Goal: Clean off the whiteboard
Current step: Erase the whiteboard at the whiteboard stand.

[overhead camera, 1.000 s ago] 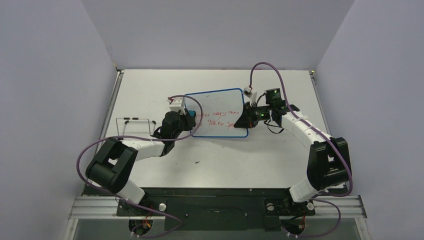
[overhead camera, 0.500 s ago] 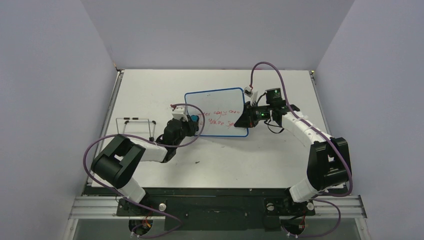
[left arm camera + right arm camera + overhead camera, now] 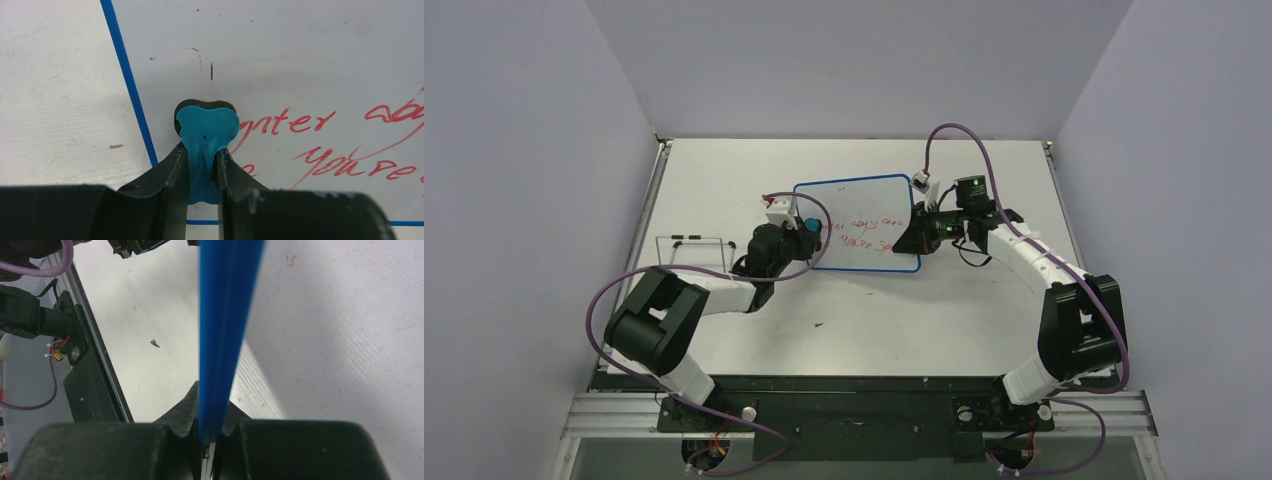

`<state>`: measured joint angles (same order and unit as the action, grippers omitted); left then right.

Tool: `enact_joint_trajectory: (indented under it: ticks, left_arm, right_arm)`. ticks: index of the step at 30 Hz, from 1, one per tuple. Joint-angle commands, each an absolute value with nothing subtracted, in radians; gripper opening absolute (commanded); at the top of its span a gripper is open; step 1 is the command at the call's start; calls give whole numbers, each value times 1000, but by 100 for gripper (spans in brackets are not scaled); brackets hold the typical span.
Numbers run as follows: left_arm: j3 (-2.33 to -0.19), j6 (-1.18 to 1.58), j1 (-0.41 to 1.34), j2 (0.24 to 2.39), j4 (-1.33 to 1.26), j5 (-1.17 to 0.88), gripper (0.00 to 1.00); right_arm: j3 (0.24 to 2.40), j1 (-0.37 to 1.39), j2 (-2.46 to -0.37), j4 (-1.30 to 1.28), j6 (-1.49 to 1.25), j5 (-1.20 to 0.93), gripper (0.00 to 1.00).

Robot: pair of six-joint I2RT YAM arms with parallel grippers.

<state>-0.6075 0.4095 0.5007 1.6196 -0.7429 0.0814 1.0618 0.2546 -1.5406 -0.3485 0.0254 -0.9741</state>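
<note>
Whiteboard position: we found the whiteboard on the table, in the upper centre of the top view, between the two grippers.
Whiteboard surface: red handwriting ran in two lines across the lower half of the board. The upper half carried only a few small dark specks.
Left gripper: the left gripper sat at the board's left edge, left of centre in the top view. Its fingers were drawn in narrow on the eraser, pinching it at the waist.
Eraser: in the left wrist view, the blue head with its black underside stood out past the fingertips at mid-frame. It lay over the white surface just inside the blue left rim and just beside the first red word. We could not tell how firmly it pressed on the board.
Right gripper: the right gripper was clamped on the board's right rim, right of centre in the top view. In the right wrist view, the blue rim ran edge-on from the top of the frame down between the closed fingers.
Board tilt: we could not tell whether the gripped edge was raised off the table.
Other items: a thin wire frame stood on the table at the left of the top view, well apart from the board.
</note>
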Motion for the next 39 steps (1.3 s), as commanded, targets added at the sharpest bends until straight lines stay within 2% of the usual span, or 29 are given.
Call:
enact_joint_trajectory:
  ticks: [1, 8, 12, 19, 30, 39]
  left_arm:
    - [-591, 395, 518, 1619, -795, -30, 0]
    - [-546, 382, 531, 1626, -826, -74, 0]
    - [-612, 417, 467, 1612, -686, -23, 0]
    - [-717, 442, 399, 1625, -583, -25, 0]
    - [-634, 392, 455, 1653, -703, -256, 0]
    - [-663, 415, 451, 1628, -691, -264, 0]
  right_arm:
    - [1058, 264, -1499, -336, 68, -1011, 0]
    - [1059, 267, -1501, -337, 71, -1018, 0]
    - [1059, 267, -1502, -337, 71, -1018, 0]
    - [1059, 264, -1499, -337, 73, -1018, 0]
    - [1059, 266, -1499, -339, 73, -1021, 0]
    - [1058, 269, -1501, -339, 75, -1020, 0]
